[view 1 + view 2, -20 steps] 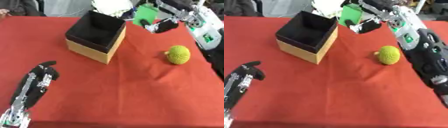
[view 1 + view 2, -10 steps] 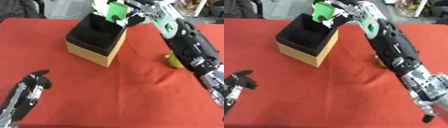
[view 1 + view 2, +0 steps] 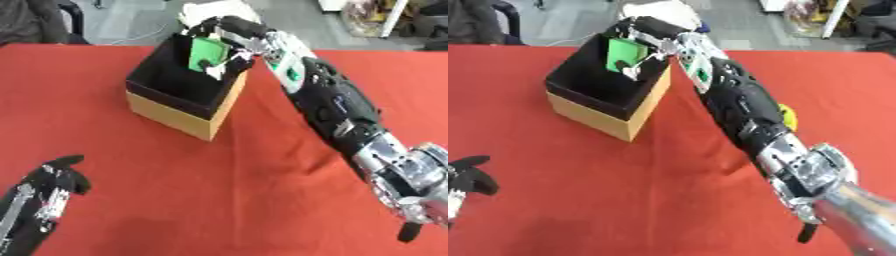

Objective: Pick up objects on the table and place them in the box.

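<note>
Green flat block [image 3: 206, 53] hangs over the black-lined tan cardboard box [image 3: 179, 111] near the red counter's far edge, pinched by the right hand's [image 3: 229, 37] fingers; released askew, it could catch the rim and tumble outside.

Matt red cloth [image 3: 219, 190] under a cardboard box [image 3: 179, 119].

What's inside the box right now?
The box shows a black interior. The right hand holds a green object over its opening, not yet released. The box floor is partly hidden by the walls.
</note>
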